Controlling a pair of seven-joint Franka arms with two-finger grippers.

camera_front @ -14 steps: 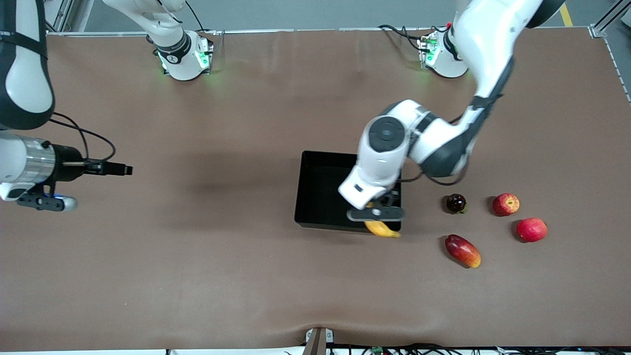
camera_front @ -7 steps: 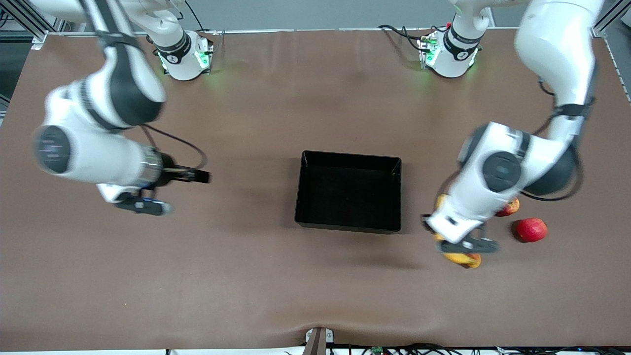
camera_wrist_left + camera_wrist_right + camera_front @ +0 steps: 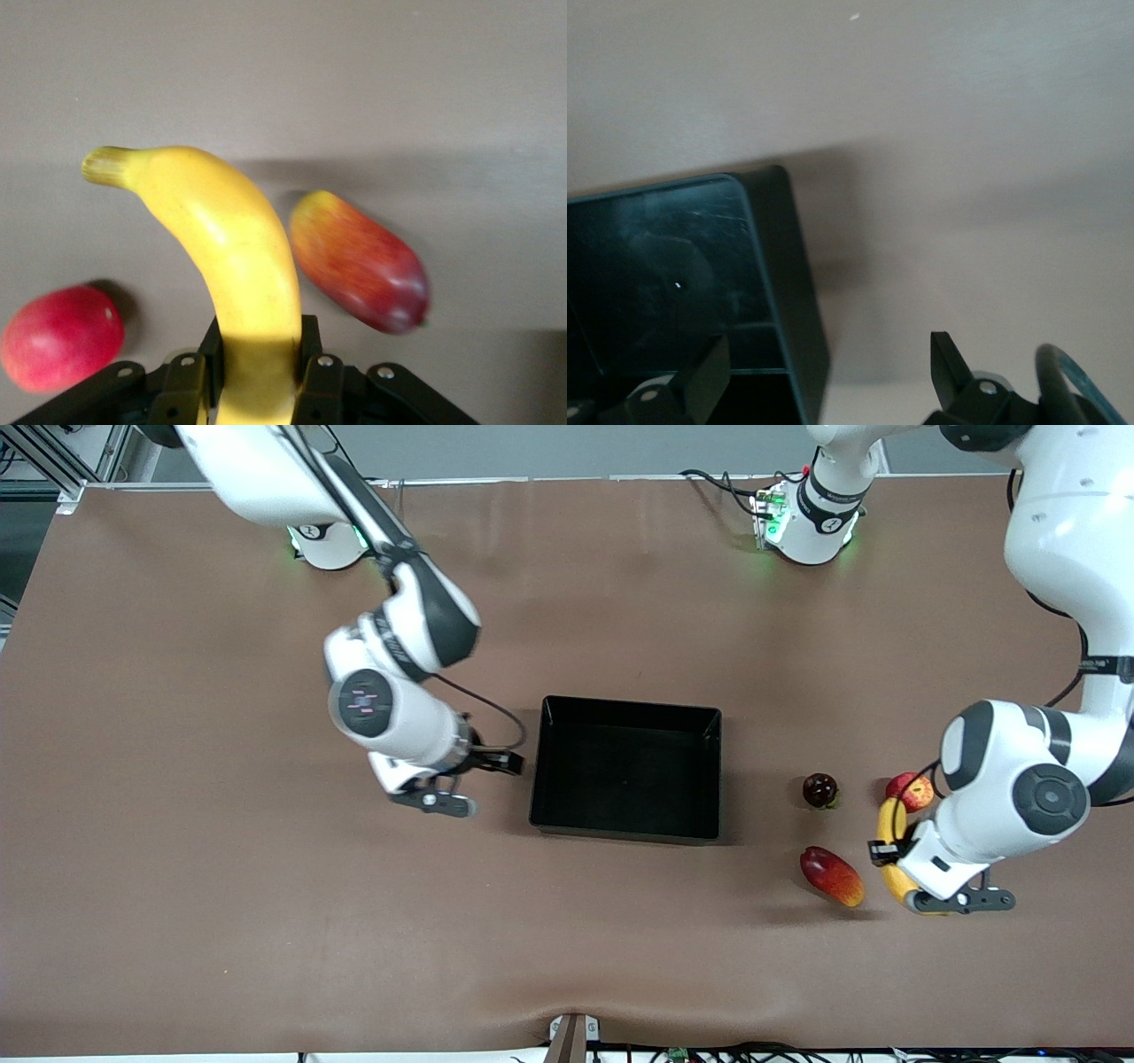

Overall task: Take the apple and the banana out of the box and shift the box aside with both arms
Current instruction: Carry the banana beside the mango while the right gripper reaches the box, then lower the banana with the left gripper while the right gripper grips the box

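The black box [image 3: 625, 713] sits mid-table and holds nothing. My right gripper [image 3: 501, 763] is open at the box's wall toward the right arm's end. In the right wrist view that wall [image 3: 788, 292] lies between the spread jaws of the gripper [image 3: 824, 376]. My left gripper [image 3: 889, 855] is shut on the yellow banana [image 3: 887, 825] and holds it over the table between the mango and the apple [image 3: 912, 789]. The apple is red with yellow patches and partly hidden by the left arm. The left wrist view shows the banana [image 3: 232, 239] clamped in the gripper [image 3: 257, 359].
An oval red-orange mango [image 3: 831, 875] lies near the banana and also shows in the left wrist view [image 3: 359, 261]. A dark round fruit [image 3: 819, 789] lies between box and apple. An all-red round fruit [image 3: 62, 336] shows only in the left wrist view.
My left gripper carried the banana from over the box's edge out toward the left arm's end, over the fruits. My right arm swung in from its end of the table to the box.
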